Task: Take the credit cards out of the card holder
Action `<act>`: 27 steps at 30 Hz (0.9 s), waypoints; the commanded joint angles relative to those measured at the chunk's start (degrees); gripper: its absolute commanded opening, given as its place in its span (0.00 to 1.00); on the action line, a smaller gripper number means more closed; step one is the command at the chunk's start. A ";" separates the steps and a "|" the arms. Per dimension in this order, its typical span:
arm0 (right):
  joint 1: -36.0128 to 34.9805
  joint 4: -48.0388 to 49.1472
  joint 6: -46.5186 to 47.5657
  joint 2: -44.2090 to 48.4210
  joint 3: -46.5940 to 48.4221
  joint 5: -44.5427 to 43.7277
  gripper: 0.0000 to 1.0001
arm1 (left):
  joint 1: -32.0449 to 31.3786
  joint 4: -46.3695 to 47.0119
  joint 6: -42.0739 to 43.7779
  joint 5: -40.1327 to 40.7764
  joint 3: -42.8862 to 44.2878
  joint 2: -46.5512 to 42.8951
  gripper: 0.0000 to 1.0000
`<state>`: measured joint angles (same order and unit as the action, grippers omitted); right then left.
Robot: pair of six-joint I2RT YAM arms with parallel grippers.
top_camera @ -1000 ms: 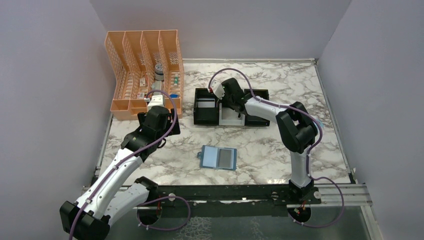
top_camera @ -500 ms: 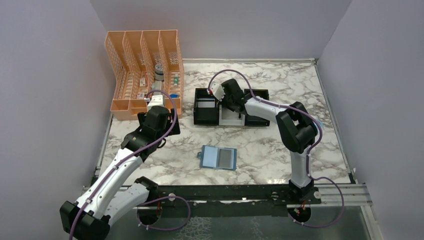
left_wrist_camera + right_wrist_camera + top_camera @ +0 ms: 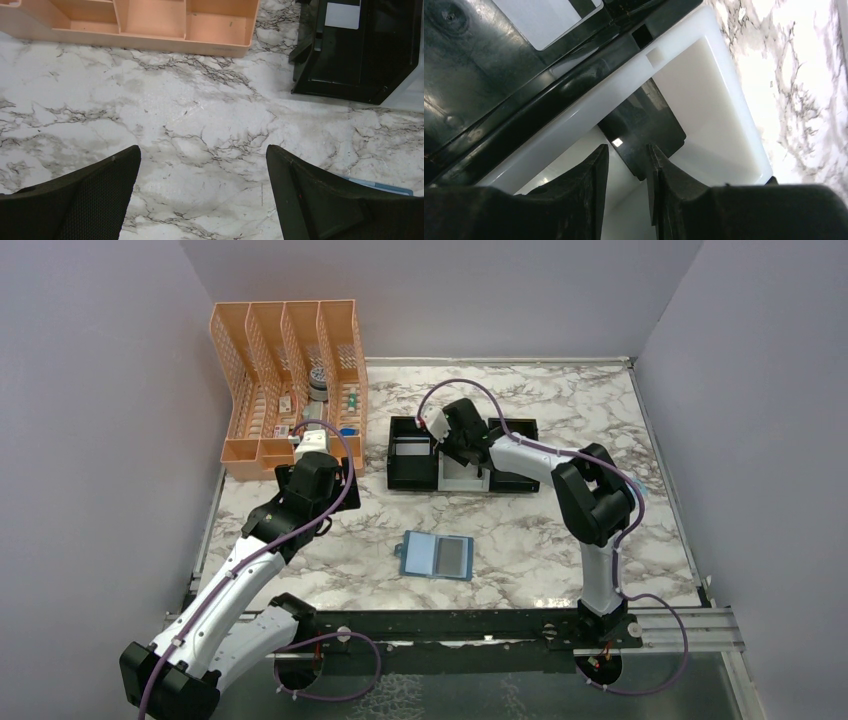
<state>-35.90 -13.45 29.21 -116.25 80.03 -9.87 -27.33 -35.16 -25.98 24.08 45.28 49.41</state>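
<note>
The teal-blue card holder [image 3: 436, 557] lies open on the marble, with a darker grey panel on its right half; one corner shows in the left wrist view [image 3: 382, 186]. My right gripper [image 3: 463, 450] is down in the tray's white middle compartment [image 3: 719, 115]. Its jaws [image 3: 627, 165] are slightly apart. The black card [image 3: 644, 125] lies in that compartment just beyond the fingertips. The silver-grey card [image 3: 409, 449] lies in the left black compartment [image 3: 544, 20]. I cannot pick out a gold card. My left gripper [image 3: 202, 165] is wide open and empty above bare marble.
The black-and-white three-compartment tray [image 3: 515, 430] stands mid-table at the back. A peach mesh file organizer [image 3: 285, 390] holding small items stands at the back left, its front edge just ahead of my left gripper [image 3: 150, 42]. Grey walls close in the table on three sides.
My right gripper has shifted very slightly over the white compartment. The left arm and the card holder have not moved.
</note>
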 commanded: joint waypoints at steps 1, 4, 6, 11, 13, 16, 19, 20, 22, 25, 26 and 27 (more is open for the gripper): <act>0.13 -0.13 -10.10 1.76 -0.40 -1.84 0.34 | 0.43 0.70 0.49 0.08 0.39 -0.64 0.99; 0.13 1.23 -20.11 4.72 -3.22 0.89 0.32 | 0.52 0.70 0.53 -0.09 0.40 -0.30 0.99; 0.13 1.21 -26.06 6.22 -4.62 2.01 0.26 | 0.53 0.64 0.51 -0.24 0.34 0.11 0.99; 0.04 0.61 -36.02 7.88 -7.65 1.59 0.05 | 0.70 0.62 0.49 -0.60 0.47 0.95 0.99; 0.05 1.20 -40.13 7.69 -8.71 -1.44 0.04 | 0.74 0.67 0.44 -0.58 0.48 1.01 0.99; 0.09 1.21 -42.73 6.95 -8.36 -3.08 0.03 | 0.83 0.70 0.44 -0.57 0.43 0.92 0.99; 0.06 2.18 -44.33 5.72 -7.25 -3.66 0.02 | 0.95 0.76 0.40 -0.54 0.50 0.87 0.99; 0.05 2.35 -44.55 5.17 -6.74 -3.93 0.02 | 0.96 0.68 0.41 -0.52 0.44 0.88 0.99; 0.04 2.29 -44.68 4.10 -5.43 -4.05 0.02 | 0.96 0.68 0.43 -0.52 0.43 0.97 0.99; 0.05 1.21 -44.13 2.94 -3.75 -2.48 0.01 | 1.01 0.64 0.46 -0.52 0.36 0.87 0.99; 0.04 1.16 -44.09 2.89 -3.81 -1.87 0.01 | 0.97 0.62 0.43 -0.42 0.37 0.93 0.99; 0.04 1.27 -44.13 3.03 -4.19 -1.49 0.01 | 1.04 0.66 0.46 -0.35 0.34 0.84 0.99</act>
<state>-35.90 -12.86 -13.50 -112.12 74.32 -11.70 -26.68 -35.18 -25.98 24.01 45.28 50.52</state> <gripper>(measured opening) 0.016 0.992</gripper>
